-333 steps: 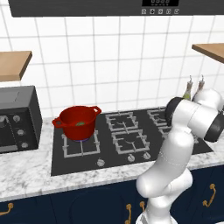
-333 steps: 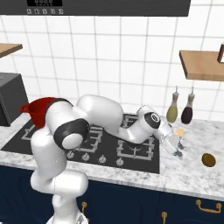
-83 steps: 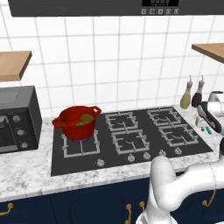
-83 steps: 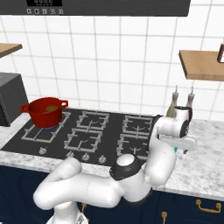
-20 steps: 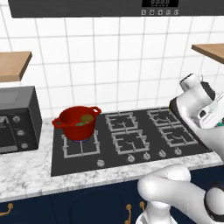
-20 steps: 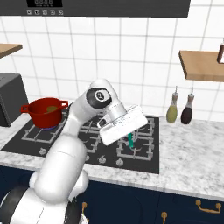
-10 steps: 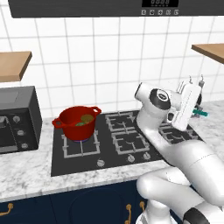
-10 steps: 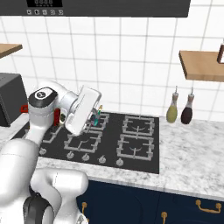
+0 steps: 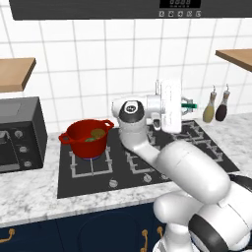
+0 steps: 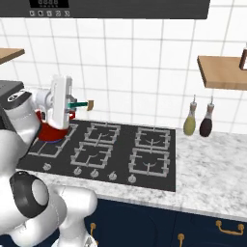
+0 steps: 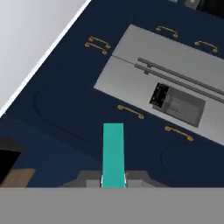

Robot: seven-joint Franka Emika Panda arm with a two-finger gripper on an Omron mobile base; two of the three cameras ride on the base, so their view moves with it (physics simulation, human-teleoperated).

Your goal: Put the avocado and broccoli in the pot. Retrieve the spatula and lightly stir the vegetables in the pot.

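The red pot (image 9: pixel 78 142) stands on the hob's back left burner, with the vegetables inside: a bright green lump (image 9: pixel 90 140) and an olive-yellow one (image 9: pixel 99 133). My gripper (image 9: pixel 181 105) hangs in the air right of the pot, shut on the spatula (image 9: pixel 190 105). The tool lies level and points away from the pot. From the right, the gripper (image 10: pixel 69 103) is in front of the pot (image 10: pixel 48 131), and the spatula's teal handle (image 10: pixel 75 103) ends in a small yellow-orange head (image 10: pixel 89 104). In the hand view the handle (image 11: pixel 113 153) rises from between the fingertips.
A black microwave (image 9: pixel 17 135) sits left of the hob (image 10: pixel 120 149). Two glass bottles (image 10: pixel 190 123) (image 10: pixel 206 123) stand against the tiled wall at the right, under a wooden shelf (image 10: pixel 224 72). Marble counter runs along the front and right.
The arm has swung left across the hob with the spatula still in its grip, bringing the hand from the right-hand burners to just beside the pot.
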